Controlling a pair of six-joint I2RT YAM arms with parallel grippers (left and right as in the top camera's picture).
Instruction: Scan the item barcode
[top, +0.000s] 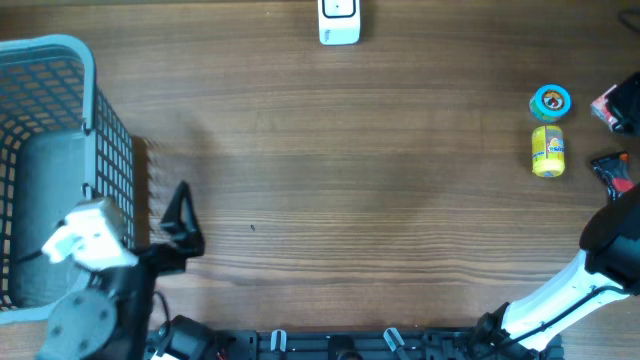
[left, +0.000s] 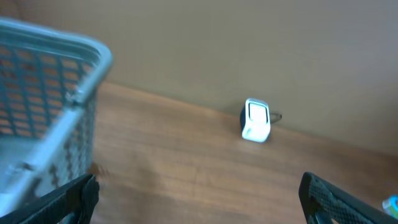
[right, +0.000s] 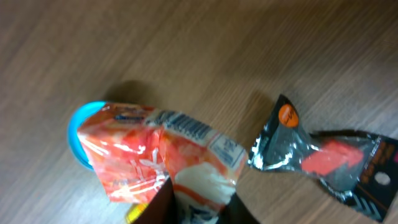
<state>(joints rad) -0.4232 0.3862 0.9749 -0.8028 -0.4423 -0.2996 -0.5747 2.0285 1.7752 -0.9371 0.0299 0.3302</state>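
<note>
My right gripper (right: 198, 202) is shut on a red, orange and white plastic packet (right: 155, 158), with its dark fingers (right: 160, 206) pinching the packet's lower end. A small white label (right: 227, 149) on the packet is too blurred to read. In the overhead view the packet (top: 610, 107) shows at the far right edge. The white scanner (top: 339, 22) stands at the table's far edge in the middle, also visible in the left wrist view as the scanner (left: 255, 120). My left gripper (left: 199, 202) is open and empty over bare wood beside the basket.
A blue-grey mesh basket (top: 95, 120) fills the left side. At the right lie a blue-lidded tub (top: 551, 101), a yellow can (top: 547, 151) and a black packet with a red patch (right: 329, 158). The right arm (top: 560, 290) reaches in from the bottom right.
</note>
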